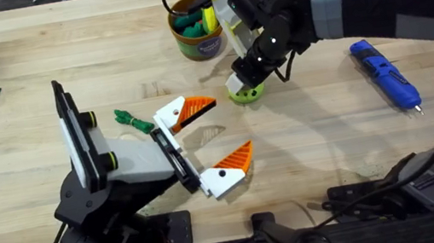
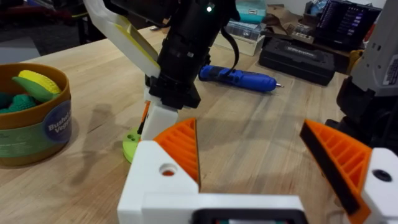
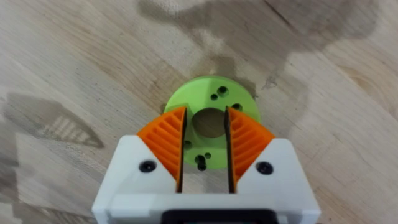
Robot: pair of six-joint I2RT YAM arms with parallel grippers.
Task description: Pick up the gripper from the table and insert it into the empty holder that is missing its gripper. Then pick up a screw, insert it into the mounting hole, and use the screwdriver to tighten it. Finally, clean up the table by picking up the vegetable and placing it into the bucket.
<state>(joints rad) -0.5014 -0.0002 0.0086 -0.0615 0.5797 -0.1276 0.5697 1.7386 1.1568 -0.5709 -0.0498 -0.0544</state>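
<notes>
The overhead camera looks down and forward across the desk (image 1: pixel 33 45) from above the arm bases. The left wrist camera looks low and level along the wood, toward the lime-green ring (image 2: pixel 132 147). The right wrist camera points straight down, close over that same ring (image 3: pixel 211 121), also seen overhead (image 1: pixel 245 92).

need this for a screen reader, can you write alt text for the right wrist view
The right gripper, white with orange ribbed pads, hangs just above a lime-green ring lying flat on a wooden table, its fingers slightly apart over the ring's centre hole. Small screw holes dot the ring.
</notes>
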